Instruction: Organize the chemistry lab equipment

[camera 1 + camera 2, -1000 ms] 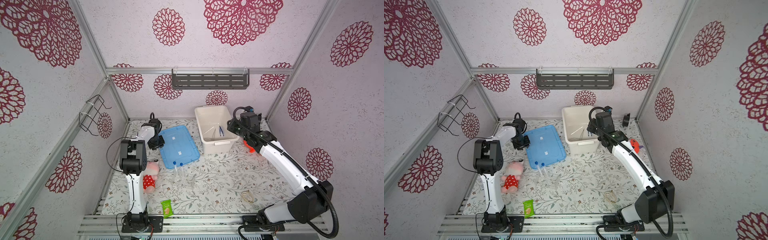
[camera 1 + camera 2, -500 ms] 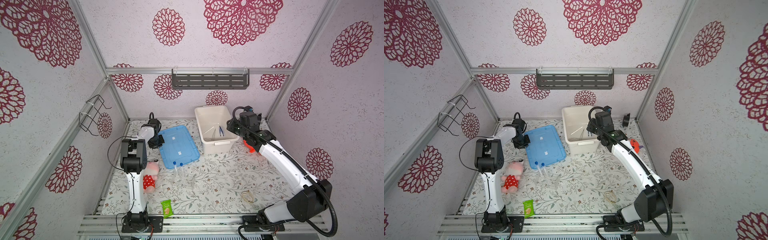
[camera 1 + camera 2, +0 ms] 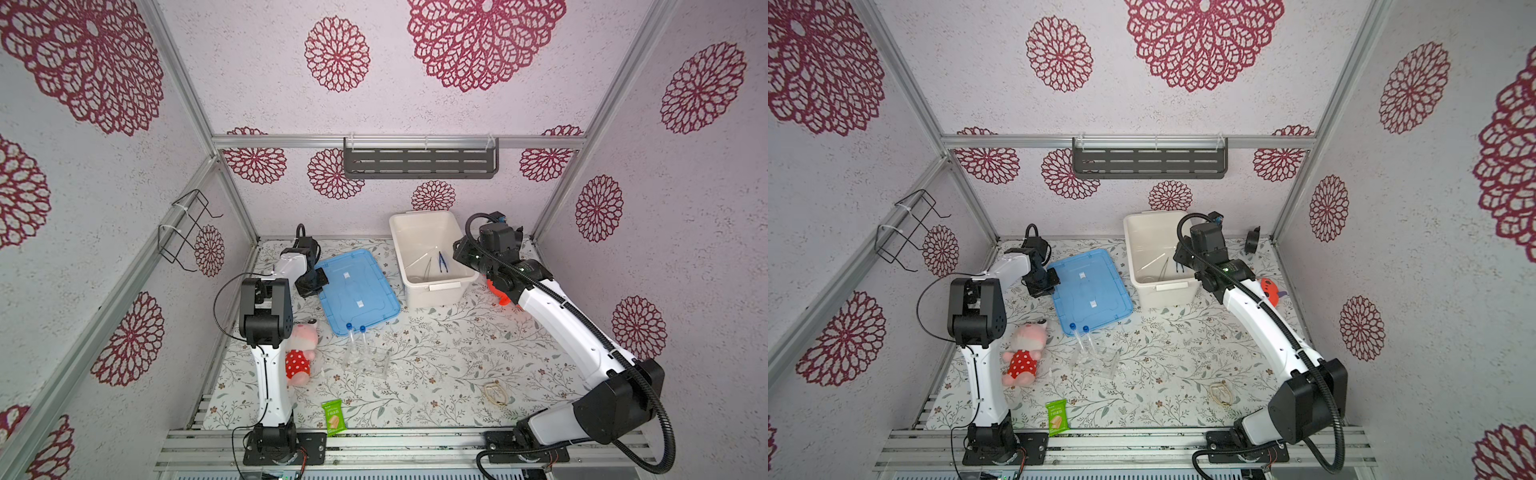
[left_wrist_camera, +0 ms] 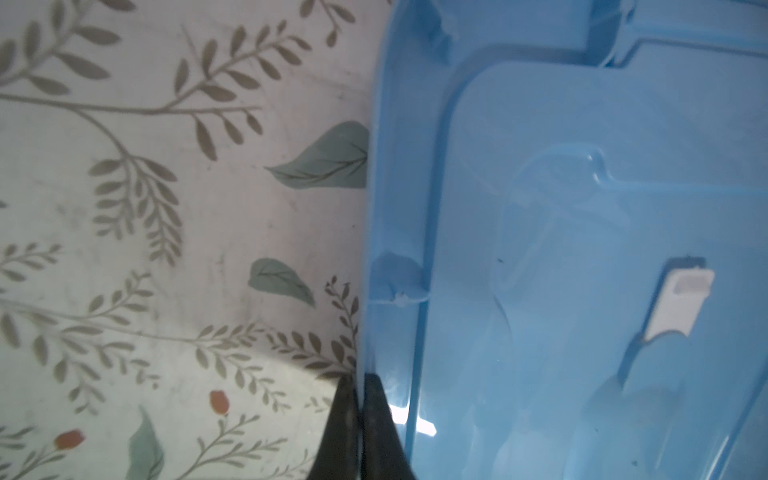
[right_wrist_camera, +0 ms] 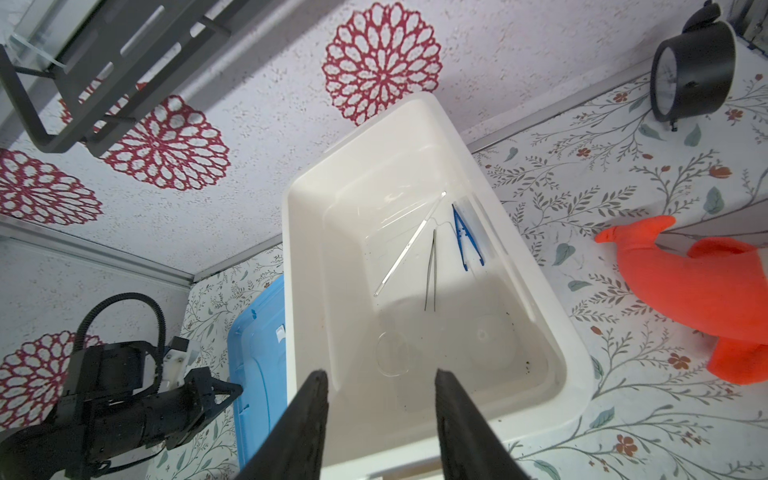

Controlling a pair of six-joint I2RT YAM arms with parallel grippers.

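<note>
A blue lid (image 3: 357,291) lies flat on the table left of the white bin (image 3: 432,286). My left gripper (image 4: 360,386) is shut on the lid's left edge, its fingers pinching the rim. My right gripper (image 5: 380,378) hangs open over the bin's near end with nothing between its fingers. In the bin lie dark blue tweezers (image 5: 465,241), metal tweezers (image 5: 431,274), a thin clear rod (image 5: 409,245) and a clear glass piece (image 5: 392,353). Two clear tubes with blue caps (image 3: 356,340) lie on the table just in front of the lid. Clear glassware (image 3: 376,357) sits beside them.
A pink plush toy (image 3: 301,353) lies by the left arm's base and an orange plush toy (image 5: 698,282) right of the bin. A green snack packet (image 3: 333,415) and a tan loop (image 3: 494,392) lie near the front. A black clock (image 5: 690,79) stands in the back right corner.
My left gripper has closed onto the edge of the blue lid. My right gripper's fingers have parted slightly. Neither arm has shifted much.
</note>
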